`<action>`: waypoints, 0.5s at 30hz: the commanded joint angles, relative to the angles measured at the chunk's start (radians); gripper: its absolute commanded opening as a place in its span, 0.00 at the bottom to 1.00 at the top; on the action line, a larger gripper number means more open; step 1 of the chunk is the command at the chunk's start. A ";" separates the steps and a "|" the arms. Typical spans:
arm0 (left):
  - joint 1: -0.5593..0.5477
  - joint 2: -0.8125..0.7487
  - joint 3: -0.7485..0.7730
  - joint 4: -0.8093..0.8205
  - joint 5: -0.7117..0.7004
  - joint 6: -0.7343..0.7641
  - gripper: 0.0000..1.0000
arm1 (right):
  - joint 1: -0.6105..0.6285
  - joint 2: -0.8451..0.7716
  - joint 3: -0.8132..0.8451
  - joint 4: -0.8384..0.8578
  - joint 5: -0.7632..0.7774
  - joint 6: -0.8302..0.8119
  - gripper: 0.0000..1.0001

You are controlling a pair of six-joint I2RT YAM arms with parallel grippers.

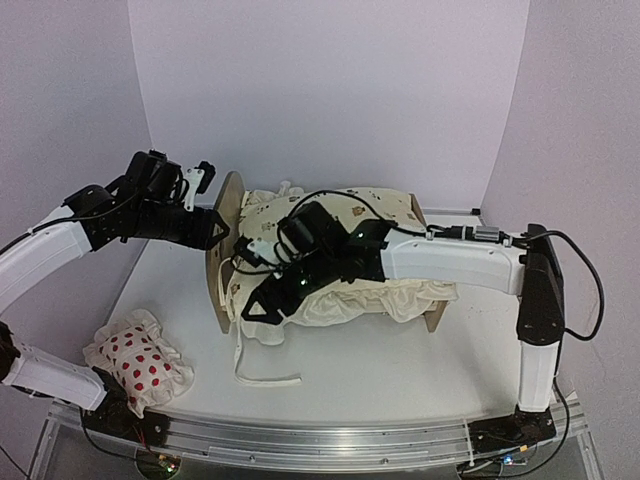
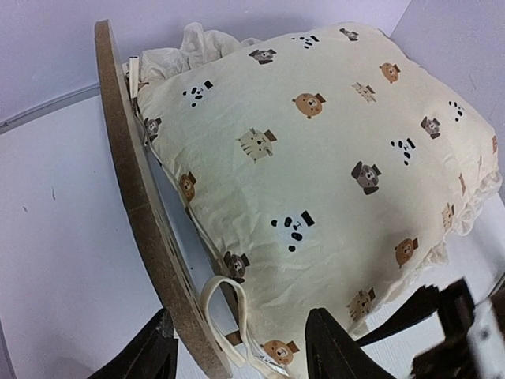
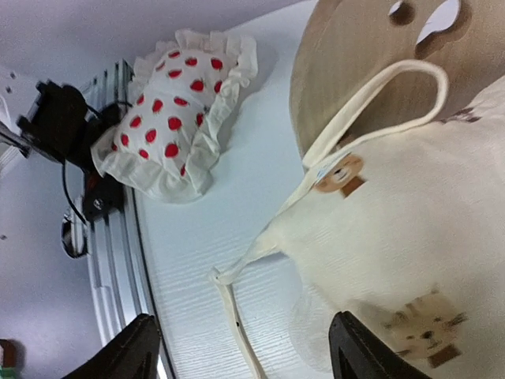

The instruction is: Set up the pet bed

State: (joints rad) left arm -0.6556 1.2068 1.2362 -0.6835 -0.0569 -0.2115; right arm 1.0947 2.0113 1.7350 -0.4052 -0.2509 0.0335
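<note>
The pet bed (image 1: 228, 262) stands mid-table, its rounded light-wood headboard (image 2: 130, 174) on the left and its flat footboard (image 1: 420, 215) on the right. The cream animal-print cushion (image 1: 340, 290) lies over it and hides the striped base. My left gripper (image 1: 215, 232) is open; its jaws straddle the headboard's rim in the left wrist view (image 2: 237, 355), with one finger over the cushion (image 2: 316, 142). My right gripper (image 1: 262, 305) is open and empty above the cushion's near left corner (image 3: 418, 221), beside the paw-print headboard (image 3: 379, 79). It shows in the right wrist view (image 3: 241, 355).
The white pillow with red spots (image 1: 140, 360) lies at the near left of the table, also in the right wrist view (image 3: 177, 110). A cushion tie (image 1: 265, 378) trails onto the table in front of the bed (image 3: 237, 316). A metal rail (image 1: 300, 440) runs along the front edge.
</note>
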 commanded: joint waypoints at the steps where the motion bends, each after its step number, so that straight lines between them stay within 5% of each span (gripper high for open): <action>1: 0.002 -0.049 -0.011 0.052 -0.017 -0.032 0.54 | 0.051 0.023 0.011 0.016 0.256 -0.213 0.79; 15: 0.002 -0.110 -0.095 0.083 -0.036 -0.049 0.54 | 0.062 0.053 0.060 0.055 0.500 -0.430 0.88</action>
State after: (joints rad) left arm -0.6556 1.1277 1.1488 -0.6342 -0.0728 -0.2456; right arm 1.1547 2.0628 1.7514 -0.4017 0.1517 -0.2916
